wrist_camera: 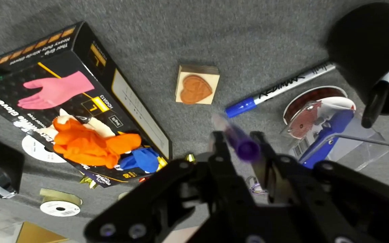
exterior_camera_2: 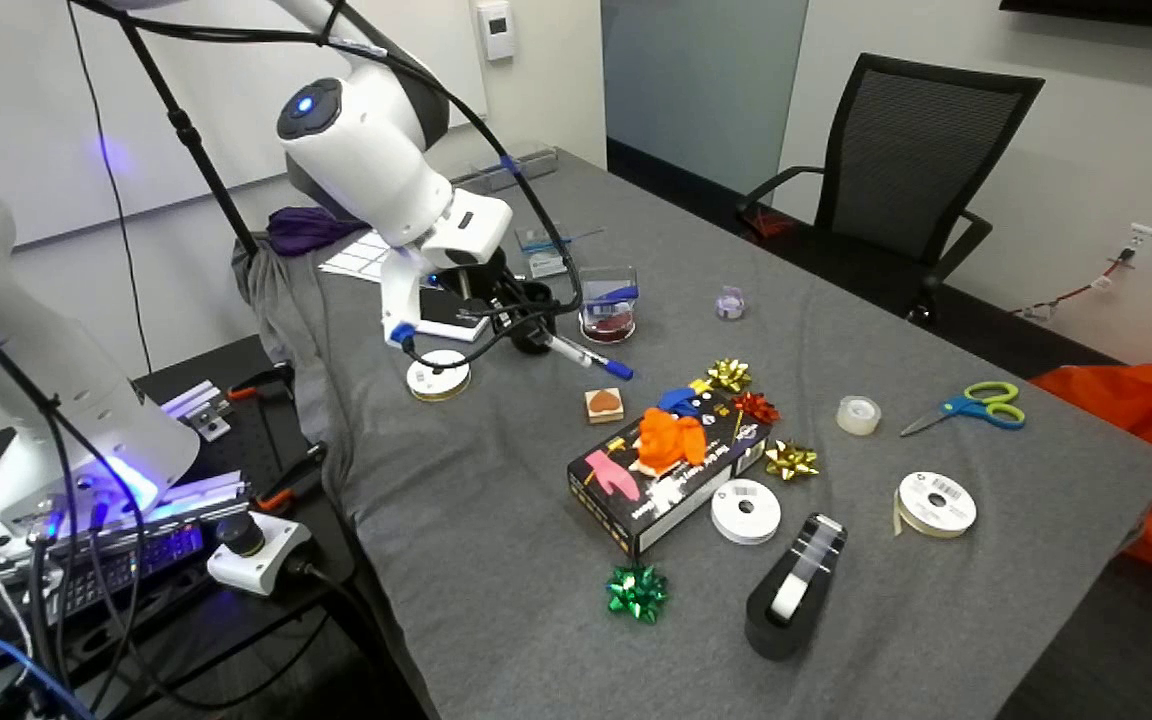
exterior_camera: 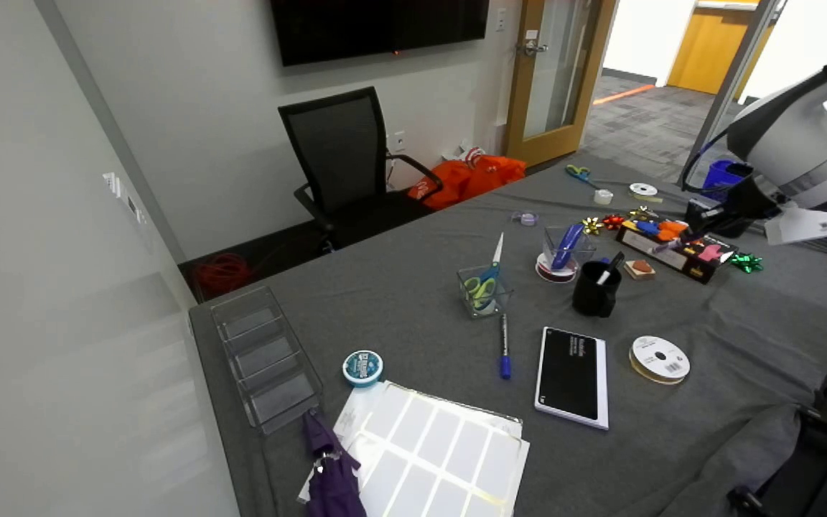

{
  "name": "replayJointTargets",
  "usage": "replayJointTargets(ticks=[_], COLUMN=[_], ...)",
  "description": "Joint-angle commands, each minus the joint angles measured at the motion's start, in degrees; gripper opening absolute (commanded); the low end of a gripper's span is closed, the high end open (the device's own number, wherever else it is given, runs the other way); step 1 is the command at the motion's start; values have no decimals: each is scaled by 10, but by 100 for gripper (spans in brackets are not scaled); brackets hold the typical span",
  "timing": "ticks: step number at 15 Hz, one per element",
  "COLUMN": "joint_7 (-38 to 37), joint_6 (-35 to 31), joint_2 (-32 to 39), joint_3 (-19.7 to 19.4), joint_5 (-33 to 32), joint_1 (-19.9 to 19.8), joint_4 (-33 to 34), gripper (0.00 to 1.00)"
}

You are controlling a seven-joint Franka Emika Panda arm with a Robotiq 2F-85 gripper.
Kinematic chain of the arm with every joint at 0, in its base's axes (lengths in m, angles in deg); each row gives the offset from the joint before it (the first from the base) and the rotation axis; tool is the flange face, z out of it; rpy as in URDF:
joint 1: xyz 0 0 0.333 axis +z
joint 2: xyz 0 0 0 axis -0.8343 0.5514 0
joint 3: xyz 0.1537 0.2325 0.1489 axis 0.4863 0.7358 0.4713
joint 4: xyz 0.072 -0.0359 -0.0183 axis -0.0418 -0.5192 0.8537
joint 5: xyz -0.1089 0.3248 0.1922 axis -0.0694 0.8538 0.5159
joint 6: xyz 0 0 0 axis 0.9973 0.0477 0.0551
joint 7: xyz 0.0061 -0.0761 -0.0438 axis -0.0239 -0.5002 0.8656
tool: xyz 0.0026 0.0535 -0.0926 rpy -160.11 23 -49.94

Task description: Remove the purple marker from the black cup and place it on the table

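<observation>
While the Thor Grip glove box sits at the wrist view's left, an orange bundle on top, the wooden heart stamp lies face-up beside it on the grey table. Then here's the gripper, jaws nearly closed, snug on the purple marker, pinched at a tilt! Whether its tip meets the table, I can't tell. Next, the blue-capped Redimark marker lies flat, a red ribbon spool just beside it. Far right, the black cup, black-capped marker leaning inside, the purple one clear of it.

Wrist view blurs the purple marker, crops the black cup.
</observation>
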Motion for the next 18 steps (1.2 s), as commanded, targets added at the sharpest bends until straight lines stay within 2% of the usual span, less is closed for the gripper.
replayJointTargets(ticks=[1,4,7,9,12,13,14,15,18], joint_7=[75,110,118,91,16,-40,-58,-91,-153], joint_6=[-21,-21,-25,-38,-74,-97,-94,-86,-7], joint_2=[39,48,51,54,66,74,86,97,102], joint_3=[18,19,15,9,-13,11,-52,-82,-195], joint_5=[76,110,116,85,-10,-80,-99,-137,-221], joint_1=[-9,-7,-2,7,33,6,67,89,182], joint_4=[36,41,33,18,-24,-45,-59,-74,-97], gripper=[57,77,97,100,100,100,100,100,100])
